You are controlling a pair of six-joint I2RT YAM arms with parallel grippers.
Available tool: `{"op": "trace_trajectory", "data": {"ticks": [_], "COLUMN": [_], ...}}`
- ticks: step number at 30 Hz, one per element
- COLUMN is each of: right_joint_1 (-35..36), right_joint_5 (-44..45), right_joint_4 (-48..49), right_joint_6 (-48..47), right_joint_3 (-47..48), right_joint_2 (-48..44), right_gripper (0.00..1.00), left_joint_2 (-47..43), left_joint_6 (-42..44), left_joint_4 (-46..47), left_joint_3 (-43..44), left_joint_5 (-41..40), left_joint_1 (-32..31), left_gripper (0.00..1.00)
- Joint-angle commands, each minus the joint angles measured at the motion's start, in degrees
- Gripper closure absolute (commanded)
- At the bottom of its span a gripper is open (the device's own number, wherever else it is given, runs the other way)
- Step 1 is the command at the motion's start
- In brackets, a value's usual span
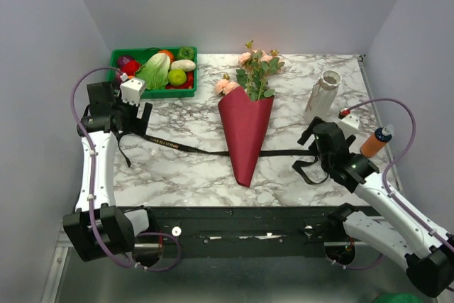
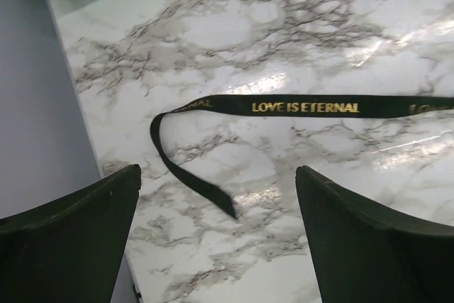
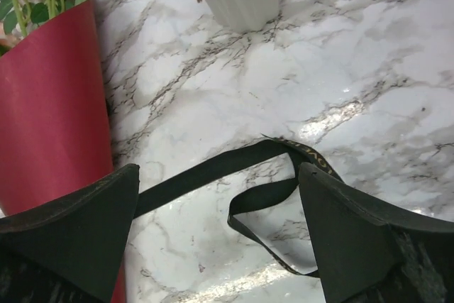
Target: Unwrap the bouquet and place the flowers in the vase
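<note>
Left tool (image 2: 218, 175) and right tool (image 3: 218, 172) wide open, holding nothing. Bouquet (image 1: 246, 136) lying mid worktop (image 1: 177, 175), black ribbon (image 1: 177, 145) loose. Probably light, crinkly paper and thin, bendy stems. Best pinched gently at the paper edge.

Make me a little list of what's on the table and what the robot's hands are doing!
bouquet: lying flat, not unwrapped yet
ribbon: black, lying loose to both sides of the bouquet
vase: upright, right of the bouquet, no flowers in it
left gripper: open over one ribbon end, holding nothing
right gripper: open over the other end, holding nothing
</note>
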Motion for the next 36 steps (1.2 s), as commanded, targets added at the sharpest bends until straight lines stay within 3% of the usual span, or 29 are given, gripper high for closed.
{"op": "trace_trajectory", "data": {"ticks": [1,4,9,15,20,30,36], "right_joint_1": [-0.22,-0.22,-0.22,-0.22,-0.22,-0.14,-0.22], "right_joint_5": [5.23,5.41,-0.12,-7.15,-8.74,-10.50,-10.94], "right_joint_4": [-3.02,-3.46,-0.22,8.40,8.58,10.34,10.95], "right_joint_6": [-3.22,-5.68,-10.85,-18.69,-21.33,-21.60,-21.59], "right_joint_3": [2.97,6.31,7.03,3.07,3.95,3.60,4.12], "right_joint_2": [-2.58,-4.34,-9.26,-18.13,-17.80,-14.46,-13.40], "right_gripper": [0.00,0.00,0.00,0.02,0.03,0.04,0.04], "left_joint_2": [-0.21,1.46,14.18,33.87,45.03,58.94,59.74], "left_joint_6": [-1.14,-2.11,-4.65,-8.34,-9.57,-11.16,-8.53], "left_joint_4": [-4.66,-3.09,1.48,4.03,4.82,3.08,0.52], "left_joint_3": [5.52,6.75,11.83,25.09,31.97,49.62,48.33], "left_joint_5": [11.93,17.38,21.79,27.14,30.31,31.72,31.28], "left_joint_1": [-4.98,-11.75,-22.91,-26.09,-28.37,-31.36,-33.21], "left_gripper": [0.01,0.01,0.01,0.01,0.01,0.05,0.11]}}
